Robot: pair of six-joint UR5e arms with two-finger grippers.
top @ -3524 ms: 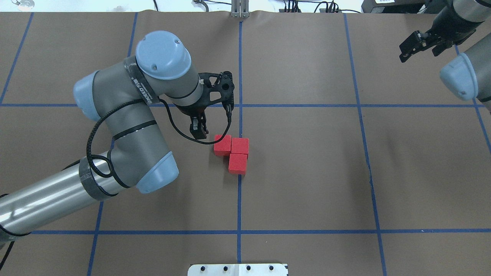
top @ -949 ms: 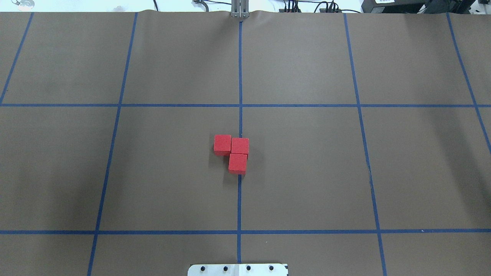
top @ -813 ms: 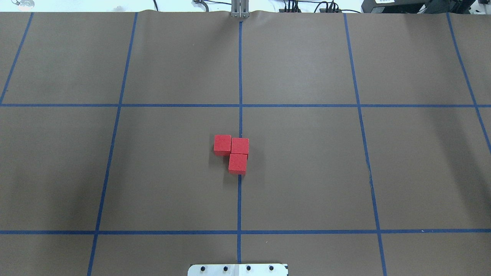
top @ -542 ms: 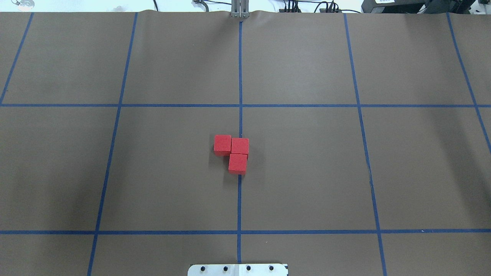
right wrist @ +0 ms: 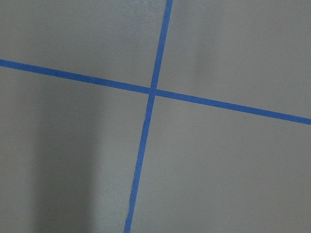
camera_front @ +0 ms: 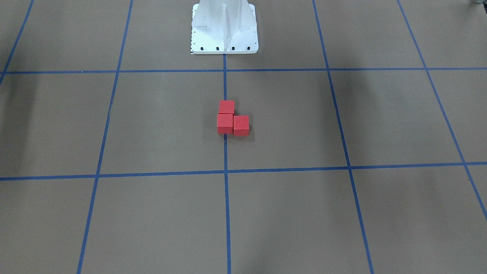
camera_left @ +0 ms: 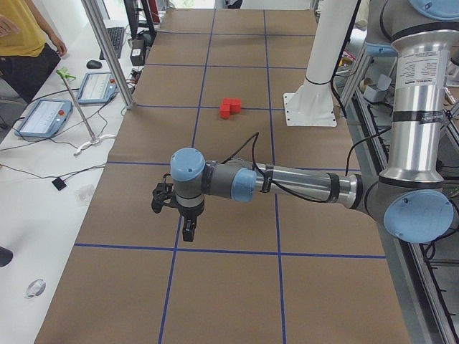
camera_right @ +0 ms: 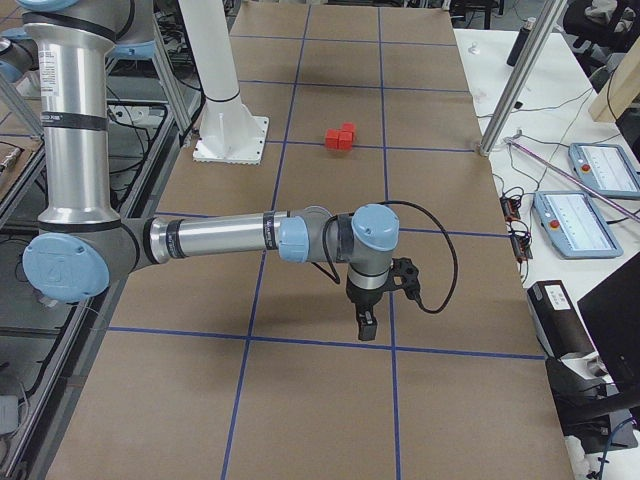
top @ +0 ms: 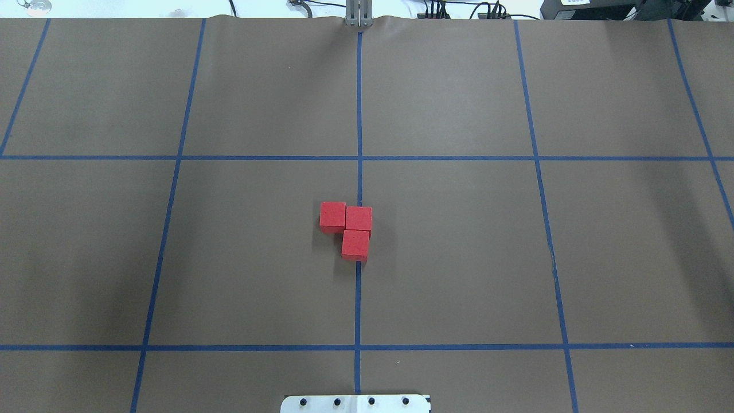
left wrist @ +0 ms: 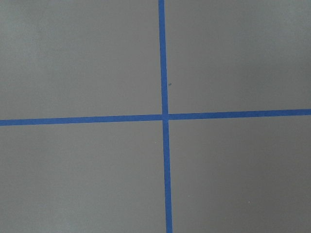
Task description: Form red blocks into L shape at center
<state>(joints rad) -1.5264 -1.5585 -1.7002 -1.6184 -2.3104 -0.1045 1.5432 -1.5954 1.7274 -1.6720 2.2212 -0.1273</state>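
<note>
Three red blocks (top: 332, 215) (top: 359, 218) (top: 355, 244) lie touching in an L shape at the center (top: 401, 229), on the vertical blue tape line. The front-facing view shows the same red blocks (camera_front: 226, 107) (camera_front: 225, 122) (camera_front: 241, 125). Both arms are off to the table's ends, far from the blocks. The left gripper (camera_left: 188, 233) shows only in the left side view and points down over the table. The right gripper (camera_right: 368, 327) shows only in the right side view, also pointing down. Whether either is open or shut I cannot tell. The wrist views show only tape crossings.
The white robot base (camera_front: 224, 26) stands behind the blocks. Metal posts (camera_right: 510, 80) and control tablets (camera_right: 600, 165) line the operators' side. A person (camera_left: 21, 36) stands by a side table with a tablet (camera_left: 43, 118).
Since 3.5 s ago both arms have withdrawn out of the overhead view. The red blocks have kept their places, and nothing differs over the last second.
</note>
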